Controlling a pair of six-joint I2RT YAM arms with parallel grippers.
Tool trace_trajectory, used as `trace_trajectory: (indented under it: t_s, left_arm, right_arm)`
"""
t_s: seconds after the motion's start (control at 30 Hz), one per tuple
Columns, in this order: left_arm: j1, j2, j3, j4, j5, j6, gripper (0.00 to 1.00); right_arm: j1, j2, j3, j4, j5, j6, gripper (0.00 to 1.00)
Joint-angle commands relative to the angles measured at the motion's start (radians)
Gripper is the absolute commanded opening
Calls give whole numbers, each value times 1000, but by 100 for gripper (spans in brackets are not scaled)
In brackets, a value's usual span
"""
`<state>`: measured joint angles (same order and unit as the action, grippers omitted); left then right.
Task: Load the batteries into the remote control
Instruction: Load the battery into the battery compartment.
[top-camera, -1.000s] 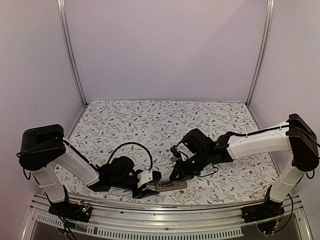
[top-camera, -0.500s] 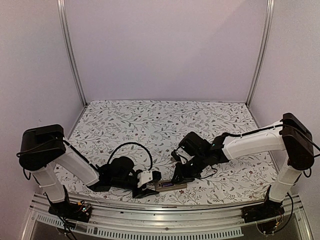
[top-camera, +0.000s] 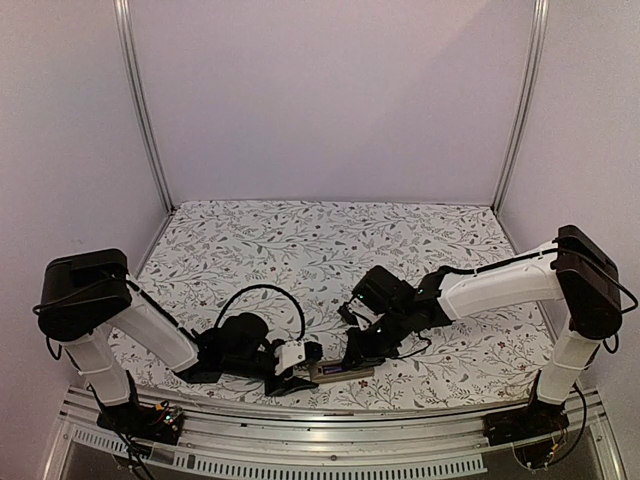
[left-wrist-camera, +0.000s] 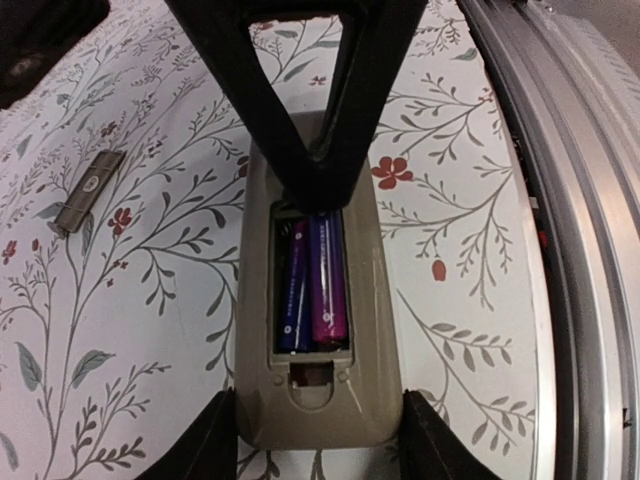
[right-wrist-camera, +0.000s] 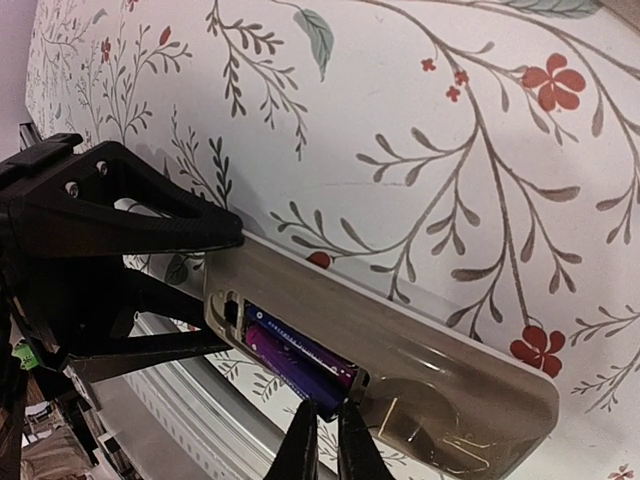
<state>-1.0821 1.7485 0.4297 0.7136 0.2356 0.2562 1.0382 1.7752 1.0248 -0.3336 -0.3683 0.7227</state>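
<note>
The remote control (left-wrist-camera: 318, 395) lies back-up near the table's front edge, and it also shows in the top view (top-camera: 340, 370). Two batteries, one blue (left-wrist-camera: 291, 285) and one purple (left-wrist-camera: 330, 280), lie side by side in its recess. My left gripper (left-wrist-camera: 318, 412) is shut on the remote's near end, a finger on each side. My right gripper (right-wrist-camera: 322, 428) is shut, its tips together at the end of the batteries (right-wrist-camera: 300, 360). In the left wrist view it (left-wrist-camera: 315, 185) comes down as a V onto the far end of the recess.
A small dark flat piece (left-wrist-camera: 88, 188) lies on the floral tablecloth left of the remote. The metal rail (left-wrist-camera: 560, 200) at the table's front edge runs close along the remote's right side. Both arms meet low over the front middle of the table (top-camera: 330, 250).
The right arm has shifted a little left and down, bringing its shut tips onto the remote's battery recess. The left arm and the remote have not moved.
</note>
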Motion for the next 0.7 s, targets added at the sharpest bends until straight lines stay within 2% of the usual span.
trace_trajectory:
  t_s: [0.0, 0.37, 0.53, 0.67]
  left_arm:
    - [-11, 8, -7, 21, 5, -12, 49]
    - [-11, 21, -8, 51, 7, -24, 47]
    - [-11, 25, -8, 59, 16, -17, 43]
    - [-9, 29, -6, 67, 25, -6, 41]
  right_arm:
    - [7, 14, 16, -6, 2, 2, 3]
    - [22, 52, 17, 16, -20, 2, 2]
    - [22, 82, 36, 16, -15, 0, 2]
    - [23, 94, 76, -67, 48, 6, 1]
